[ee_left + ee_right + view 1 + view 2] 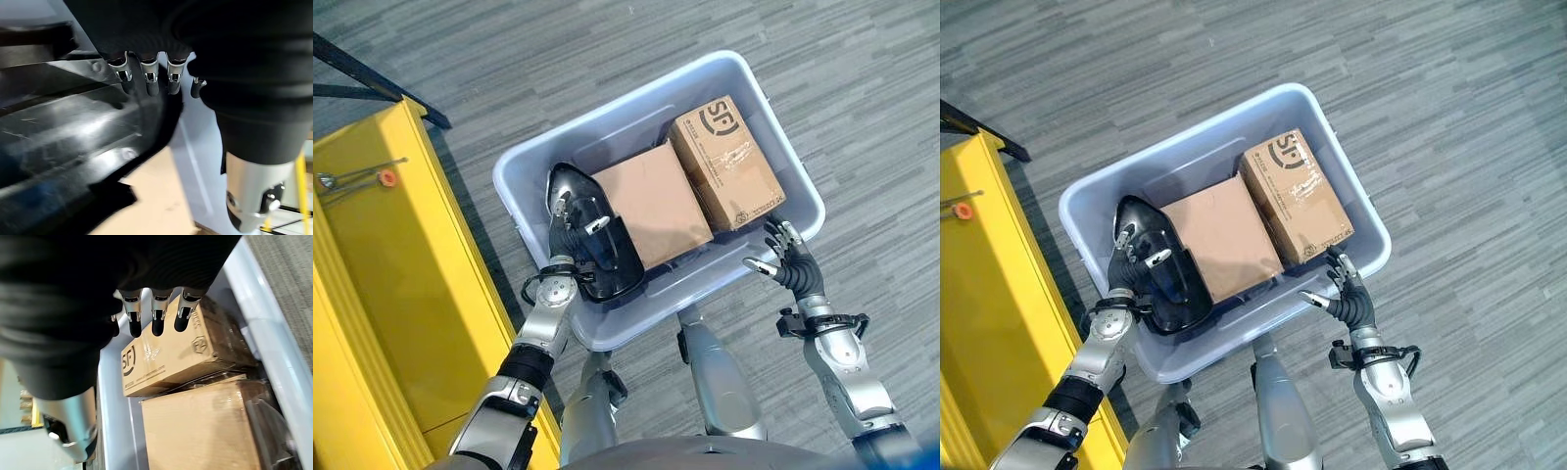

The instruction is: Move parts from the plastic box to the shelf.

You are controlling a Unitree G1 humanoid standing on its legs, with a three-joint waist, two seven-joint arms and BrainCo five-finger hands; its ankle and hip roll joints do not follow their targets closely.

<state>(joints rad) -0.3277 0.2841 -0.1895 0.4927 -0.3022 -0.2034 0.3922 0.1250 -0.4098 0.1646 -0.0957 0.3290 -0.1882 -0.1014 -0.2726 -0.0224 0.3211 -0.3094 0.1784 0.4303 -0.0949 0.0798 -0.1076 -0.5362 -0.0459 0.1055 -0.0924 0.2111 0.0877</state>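
My left hand (570,227) inside plastic box (534,157), fingers draped relaxed over black glossy part (607,250), apparently seeking purchase. Plain carton (654,201) and printed carton (729,162) lie beside it in box. Right hand (790,257) open at box's near rim, probably steadying. Yellow shelf (382,245) left of box.

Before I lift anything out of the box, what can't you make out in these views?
- Black part: the left robot hand lies on it; whether its fingers grip or just rest is unclear in the left wrist view.
- Plain carton: its left edge is hidden under the black part.
- Printed carton: the right robot hand, fingers straight, hovers near it; contact can't be judged.
- Yellow shelf: cut off by the view's edge.
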